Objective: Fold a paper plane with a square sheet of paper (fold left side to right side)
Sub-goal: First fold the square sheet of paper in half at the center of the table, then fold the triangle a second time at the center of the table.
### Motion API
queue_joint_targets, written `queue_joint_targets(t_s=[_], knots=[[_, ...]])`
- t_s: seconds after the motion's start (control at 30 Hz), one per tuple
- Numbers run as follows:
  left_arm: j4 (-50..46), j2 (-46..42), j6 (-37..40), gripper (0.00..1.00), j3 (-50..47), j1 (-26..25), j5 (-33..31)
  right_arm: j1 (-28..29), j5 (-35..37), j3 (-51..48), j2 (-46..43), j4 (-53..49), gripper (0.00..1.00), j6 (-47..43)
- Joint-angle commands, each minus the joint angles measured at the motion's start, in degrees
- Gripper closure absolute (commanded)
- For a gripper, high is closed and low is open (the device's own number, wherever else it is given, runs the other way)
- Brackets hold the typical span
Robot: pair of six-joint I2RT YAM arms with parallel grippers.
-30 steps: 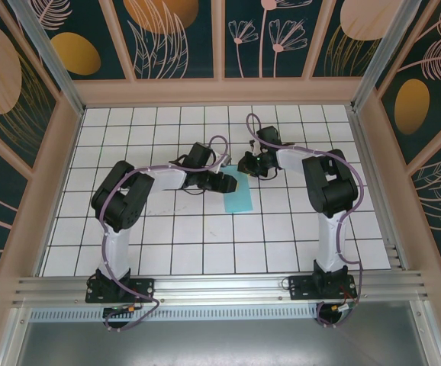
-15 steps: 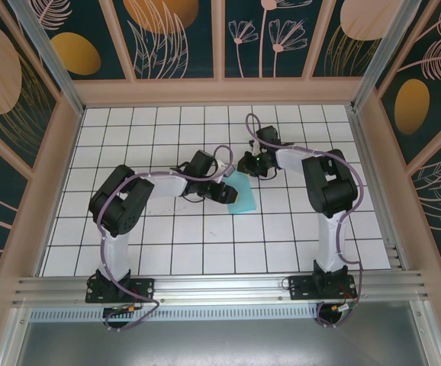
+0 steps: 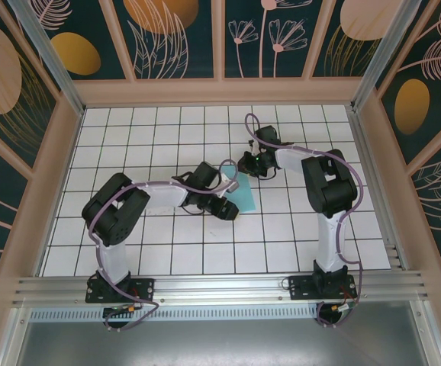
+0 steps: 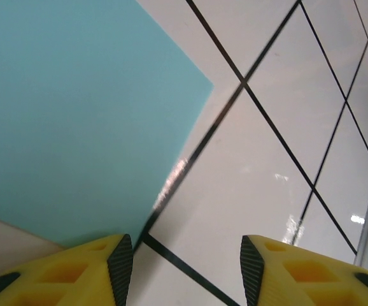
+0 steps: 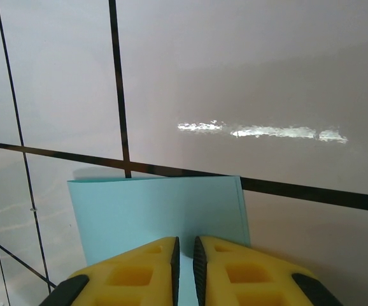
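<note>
Turquoise thin paper sheet: pin its far edge with your nearly pressed-together right gripper, and sweep your spread, empty left gripper evenly along the fold.

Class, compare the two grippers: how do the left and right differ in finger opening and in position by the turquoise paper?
Opening: the left gripper has its fingers well apart; the right gripper has its fingers almost together.
Position: the left gripper is at the near end of the sheet of paper, its gap over bare tile; the right gripper is at the far end, over the sheet.
Shared: both have yellow fingers with black pads.
</note>
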Motion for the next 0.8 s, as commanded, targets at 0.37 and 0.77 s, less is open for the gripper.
queue_joint_targets(t_s=[0.37, 0.77], knots=[[9.39, -15.67, -10.83, 0.43, -3.70, 8.00, 0.79, 1.16, 1.12, -1.55, -11.27, -2.44, 0.65, 0.16], [20.91, -16.61, -18.86, 0.41, -9.22, 8.17, -8.92, -0.55, -1.28, -21.19, -26.12, -1.31, 0.46, 2.54]])
